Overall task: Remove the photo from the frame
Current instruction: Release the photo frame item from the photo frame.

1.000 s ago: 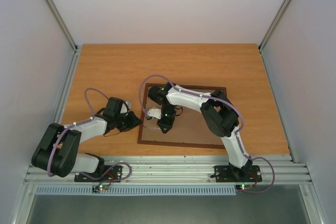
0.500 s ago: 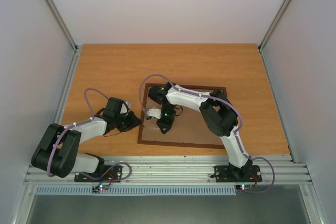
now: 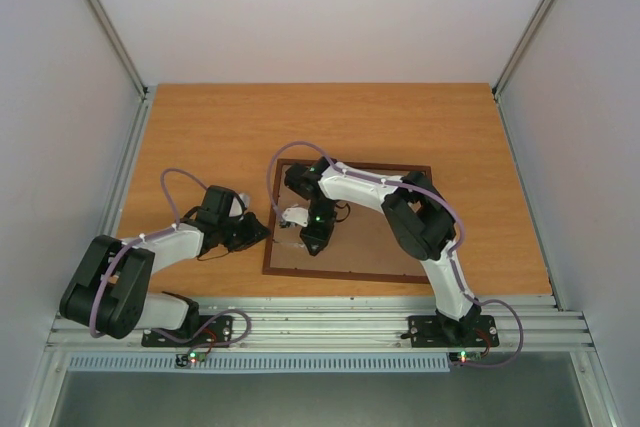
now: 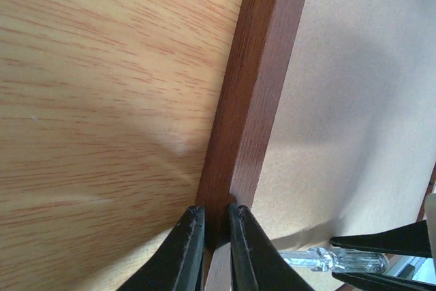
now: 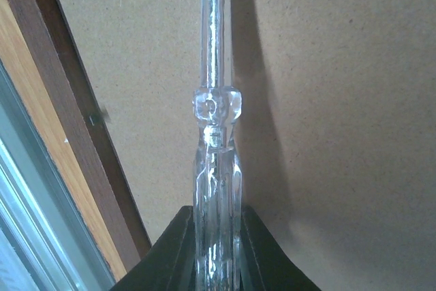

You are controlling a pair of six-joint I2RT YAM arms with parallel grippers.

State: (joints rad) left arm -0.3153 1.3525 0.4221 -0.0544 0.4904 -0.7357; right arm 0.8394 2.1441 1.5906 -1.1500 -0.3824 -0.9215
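Two arms work at a dark reddish-brown frame (image 3: 350, 275) lying face down near the front of the worktop (image 3: 220, 127), its brown hardboard back (image 5: 327, 100) turned upward. The left gripper (image 4: 214, 215) has its jaws drawn narrow, pinching the frame's left rail. The right gripper (image 5: 216, 219), jaws likewise close together, clasps the handle of a clear plastic tool (image 5: 215, 107), whose shaft reaches out over the back, near the rail.

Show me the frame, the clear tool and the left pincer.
frame (image 4: 255, 80): left wrist view, reddish wooden rail.
clear tool (image 5: 216, 168): right wrist view, its handle.
left pincer (image 4: 216, 219): left wrist view, between its fingertips.
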